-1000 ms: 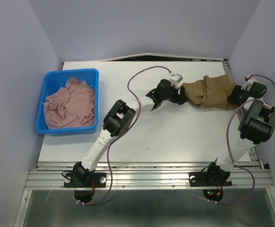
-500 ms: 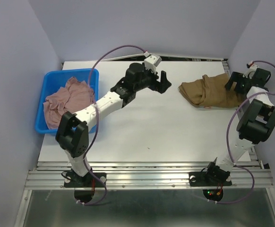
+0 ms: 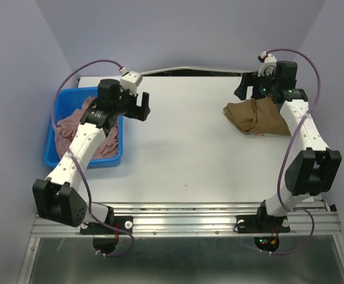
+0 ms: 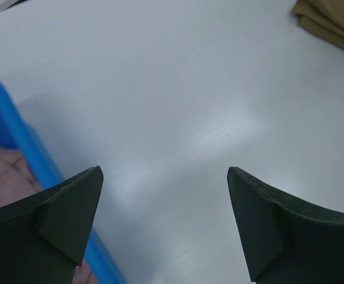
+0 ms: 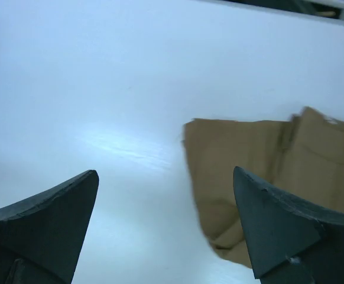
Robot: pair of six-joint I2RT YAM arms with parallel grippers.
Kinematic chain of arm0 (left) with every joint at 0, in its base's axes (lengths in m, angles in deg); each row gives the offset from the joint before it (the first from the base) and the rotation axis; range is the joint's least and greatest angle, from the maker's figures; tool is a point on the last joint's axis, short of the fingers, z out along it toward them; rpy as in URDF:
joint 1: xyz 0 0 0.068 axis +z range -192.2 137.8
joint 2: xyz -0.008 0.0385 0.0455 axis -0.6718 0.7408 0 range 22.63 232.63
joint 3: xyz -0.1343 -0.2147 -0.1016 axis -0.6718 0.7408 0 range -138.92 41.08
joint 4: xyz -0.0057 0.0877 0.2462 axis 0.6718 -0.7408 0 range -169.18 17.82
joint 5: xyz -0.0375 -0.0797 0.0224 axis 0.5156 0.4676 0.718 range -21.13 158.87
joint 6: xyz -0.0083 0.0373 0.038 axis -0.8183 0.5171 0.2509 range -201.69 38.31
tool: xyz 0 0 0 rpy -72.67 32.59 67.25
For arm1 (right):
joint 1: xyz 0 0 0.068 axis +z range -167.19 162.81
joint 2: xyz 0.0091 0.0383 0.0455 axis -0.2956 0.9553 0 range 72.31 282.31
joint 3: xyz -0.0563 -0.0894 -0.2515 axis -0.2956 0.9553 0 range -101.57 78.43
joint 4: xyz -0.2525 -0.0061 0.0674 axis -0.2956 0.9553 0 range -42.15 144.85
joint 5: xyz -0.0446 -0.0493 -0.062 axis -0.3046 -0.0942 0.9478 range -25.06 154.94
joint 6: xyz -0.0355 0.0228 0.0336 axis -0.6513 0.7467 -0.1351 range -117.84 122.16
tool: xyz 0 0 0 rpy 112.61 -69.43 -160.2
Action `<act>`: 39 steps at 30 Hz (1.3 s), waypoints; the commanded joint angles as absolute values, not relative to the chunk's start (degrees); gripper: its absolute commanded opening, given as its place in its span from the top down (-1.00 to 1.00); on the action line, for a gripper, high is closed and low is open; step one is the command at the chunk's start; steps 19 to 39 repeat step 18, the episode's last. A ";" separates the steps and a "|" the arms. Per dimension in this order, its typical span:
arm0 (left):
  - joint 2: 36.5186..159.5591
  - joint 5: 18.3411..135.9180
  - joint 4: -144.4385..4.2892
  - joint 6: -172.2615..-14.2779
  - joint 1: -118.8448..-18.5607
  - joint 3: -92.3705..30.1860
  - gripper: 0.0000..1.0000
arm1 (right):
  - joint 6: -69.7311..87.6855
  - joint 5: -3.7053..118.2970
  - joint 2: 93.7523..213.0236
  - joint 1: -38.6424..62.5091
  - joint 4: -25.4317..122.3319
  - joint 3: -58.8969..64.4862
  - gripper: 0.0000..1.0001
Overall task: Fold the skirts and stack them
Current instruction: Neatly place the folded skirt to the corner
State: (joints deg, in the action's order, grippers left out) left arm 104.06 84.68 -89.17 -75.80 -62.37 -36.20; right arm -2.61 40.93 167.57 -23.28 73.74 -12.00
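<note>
A folded brown skirt (image 3: 258, 118) lies at the back right of the white table (image 3: 184, 154); it also shows in the right wrist view (image 5: 255, 148) and at the far corner of the left wrist view (image 4: 331, 23). A crumpled dusty pink skirt (image 3: 86, 133) fills the blue bin (image 3: 83, 163). My left gripper (image 3: 143, 107) hovers open and empty beside the bin's right back corner (image 4: 163, 177). My right gripper (image 3: 242, 90) hangs open and empty above the brown skirt's back left edge (image 5: 165, 174). No yellow-blue skirt is in view.
The blue bin (image 4: 24, 148) stands at the table's left side, its rim just left of my left fingers. Lilac walls close in the table on the left, back and right. Metal rails run along the near edge (image 3: 184, 219).
Both grippers opened and drew away from the brown skirt. The left arm swung left across the table to the bin. The right arm rose and moved to the skirt's back left.
</note>
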 commanded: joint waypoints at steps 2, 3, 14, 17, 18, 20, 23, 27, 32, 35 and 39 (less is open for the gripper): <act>90.70 81.97 -91.52 -69.66 -57.15 -25.06 -0.97 | 1.37 36.03 160.12 -16.85 78.35 -1.92 -1.00; 89.01 80.14 -91.43 -68.87 -57.14 -23.36 -0.97 | 0.76 35.32 158.98 -14.23 78.44 0.45 -1.00; 77.04 77.31 -91.78 -63.76 -57.06 -10.25 -0.97 | -1.00 40.32 144.65 -5.42 75.98 23.84 -1.00; 77.04 78.53 -92.22 -64.11 -57.06 -10.34 -0.97 | -1.18 41.12 142.36 -5.42 76.42 25.08 -1.00; 76.95 78.80 -92.13 -64.20 -57.06 -10.51 -0.97 | -1.26 41.47 141.22 -5.42 76.42 25.25 -1.00; 76.95 78.80 -92.13 -64.20 -57.06 -10.51 -0.97 | -1.26 41.47 141.22 -5.42 76.42 25.25 -1.00; 76.95 78.80 -92.13 -64.20 -57.06 -10.51 -0.97 | -1.26 41.47 141.22 -5.42 76.42 25.25 -1.00; 76.95 78.80 -92.13 -64.20 -57.06 -10.51 -0.97 | -1.26 41.47 141.22 -5.42 76.42 25.25 -1.00; 76.95 78.80 -92.13 -64.20 -57.06 -10.51 -0.97 | -1.26 41.47 141.22 -5.42 76.42 25.25 -1.00; 76.95 78.80 -92.13 -64.20 -57.06 -10.51 -0.97 | -1.26 41.47 141.22 -5.42 76.42 25.25 -1.00; 76.95 78.80 -92.13 -64.20 -57.06 -10.51 -0.97 | -1.26 41.47 141.22 -5.42 76.42 25.25 -1.00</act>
